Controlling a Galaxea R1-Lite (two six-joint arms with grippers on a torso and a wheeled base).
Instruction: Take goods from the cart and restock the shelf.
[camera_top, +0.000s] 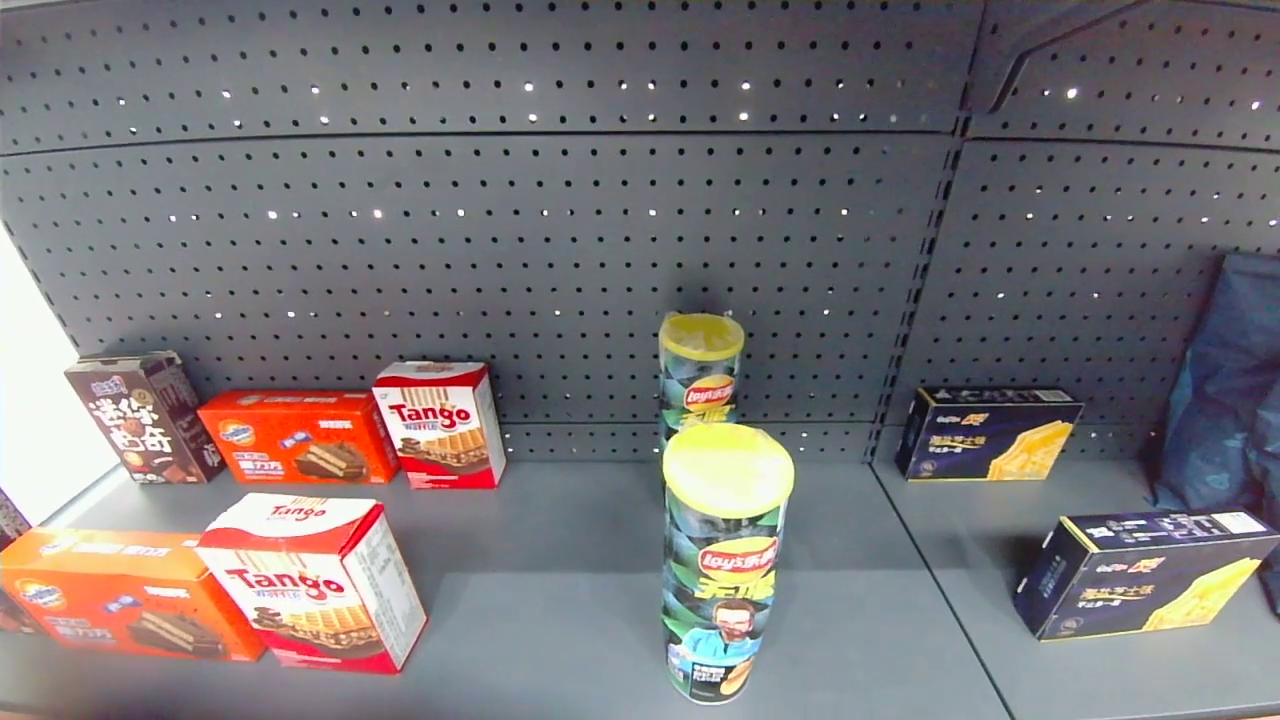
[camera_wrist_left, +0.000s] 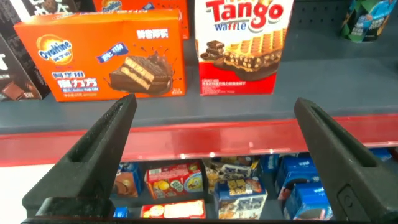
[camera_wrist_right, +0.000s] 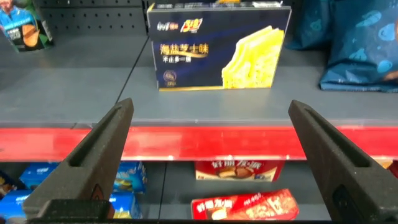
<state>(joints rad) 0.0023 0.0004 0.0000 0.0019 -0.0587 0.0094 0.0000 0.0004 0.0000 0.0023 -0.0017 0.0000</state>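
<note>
In the head view, the grey shelf carries a front can at centre with a back can behind it, a wafer box and an orange box at lower left, and a navy box at lower right. In the left wrist view, the left gripper is released, its fingers spread wide and holding nothing, before the shelf's red edge; the orange box and wafer box stand beyond it. In the right wrist view, the right gripper is likewise spread and empty, facing the navy box.

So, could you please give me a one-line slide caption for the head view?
Shelf with one chip can in front of another, snack boxes on the left, dark blue boxes on the right.
</note>
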